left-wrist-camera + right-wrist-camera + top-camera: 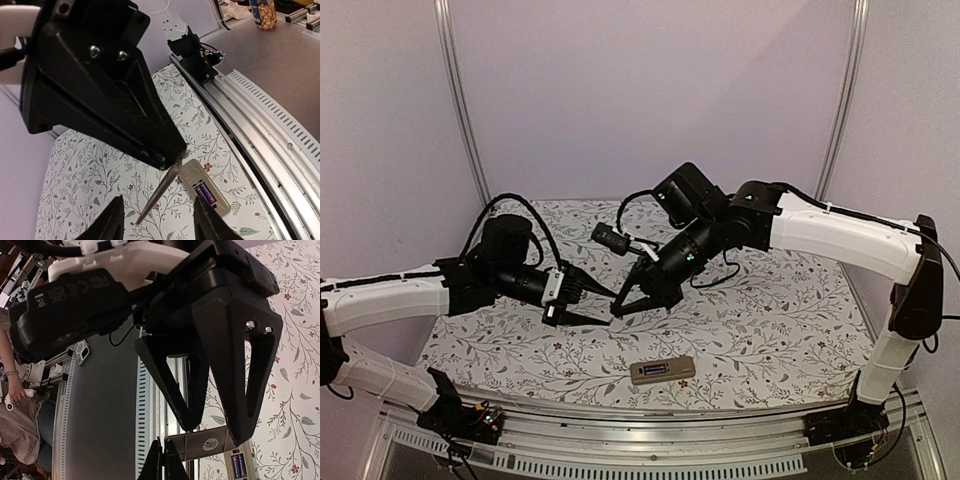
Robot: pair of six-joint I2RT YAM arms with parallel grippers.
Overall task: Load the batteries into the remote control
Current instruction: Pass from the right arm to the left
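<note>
The remote control (661, 371) lies back-up on the floral cloth near the front edge. Two purple batteries (205, 193) sit side by side in its recess (238, 465). Above the cloth, my right gripper (164, 460) is shut on one end of a thin tan battery cover (215, 444), which appears edge-on in the left wrist view (159, 196). My left gripper (160, 222) is open, its fingers (112, 220) on either side of the cover with gaps showing. Both grippers meet over mid-table, the left (605, 306) facing the right (623, 303).
A slotted aluminium rail (620, 455) runs along the table's front edge, just beyond the remote control (192, 175). A black arm mount (192, 52) is bolted to it. The floral cloth (770, 320) covers the tabletop.
</note>
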